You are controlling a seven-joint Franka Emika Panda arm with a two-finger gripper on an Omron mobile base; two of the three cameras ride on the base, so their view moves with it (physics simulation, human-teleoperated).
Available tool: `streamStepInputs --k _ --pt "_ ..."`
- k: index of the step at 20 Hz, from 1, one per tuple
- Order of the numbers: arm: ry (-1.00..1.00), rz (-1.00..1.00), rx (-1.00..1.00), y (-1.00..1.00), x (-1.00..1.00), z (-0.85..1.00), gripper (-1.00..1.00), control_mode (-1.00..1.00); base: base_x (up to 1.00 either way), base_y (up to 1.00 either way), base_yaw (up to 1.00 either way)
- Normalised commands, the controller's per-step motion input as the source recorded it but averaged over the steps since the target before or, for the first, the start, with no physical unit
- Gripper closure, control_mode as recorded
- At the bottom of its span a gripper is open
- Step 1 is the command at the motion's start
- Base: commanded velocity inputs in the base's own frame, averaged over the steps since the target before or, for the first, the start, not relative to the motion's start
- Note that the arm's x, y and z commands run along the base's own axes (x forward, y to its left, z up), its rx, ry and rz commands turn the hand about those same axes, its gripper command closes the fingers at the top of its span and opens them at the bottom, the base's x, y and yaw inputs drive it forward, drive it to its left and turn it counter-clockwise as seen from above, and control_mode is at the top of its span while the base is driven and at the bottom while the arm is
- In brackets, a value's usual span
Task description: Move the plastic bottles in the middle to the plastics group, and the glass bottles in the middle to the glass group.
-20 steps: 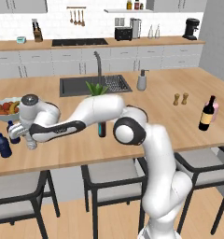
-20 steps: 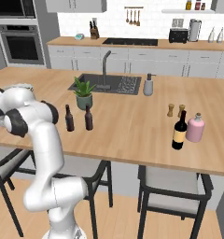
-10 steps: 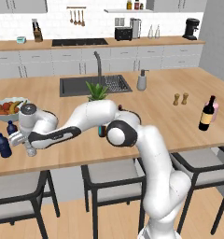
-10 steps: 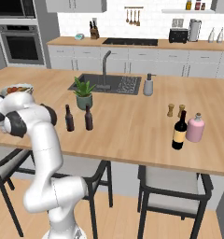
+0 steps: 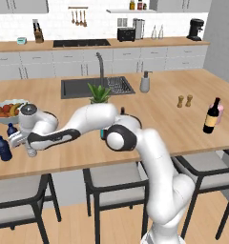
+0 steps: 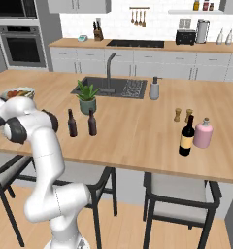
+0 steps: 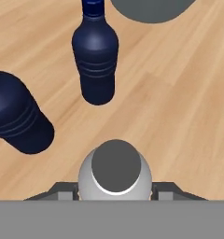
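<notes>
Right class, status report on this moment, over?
Gripper shut on clear bottle. Two dark blue bottles close ahead on counter. Nothing between. Over.

My gripper point(image 7: 115, 192) is at the counter's point(image 5: 159, 119) left end, fingers either side of the clear bottle point(image 7: 115, 175). Two plastic bottles point(image 7: 95, 53) stand just beyond it, the fruit bowl point(image 5: 6, 110) behind them. Two beer bottles point(image 6: 72, 123) stand mid-counter beside a potted plant point(image 6: 87, 97), before the sink point(image 6: 108, 87). Wine bottle point(image 6: 187, 136) and pink bottle point(image 6: 203, 133) stand far right, shakers point(image 6: 177, 115) behind.
</notes>
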Motion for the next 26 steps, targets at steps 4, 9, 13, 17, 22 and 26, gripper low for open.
streamStepInputs --k 4,9,13,17,22,26 --pt "-0.01 0.0 0.01 0.01 0.55 0.0 1.0 -1.0 0.0 0.0 0.0" --pt "0.0 0.0 0.0 0.05 0.14 -0.05 1.0 -1.0 0.0 0.0 0.0" --pt "0.0 0.0 0.0 0.01 0.0 -0.23 1.0 -1.0 0.0 0.0 0.0" --pt "0.0 0.0 0.0 0.01 0.0 -0.07 1.0 -1.0 0.0 0.0 0.0" --pt "0.0 0.0 0.0 0.0 0.0 0.0 1.0 -1.0 0.0 0.0 0.0" --pt "0.0 0.0 0.0 0.0 0.0 0.0 -1.0 -1.0 0.0 0.0 0.0"
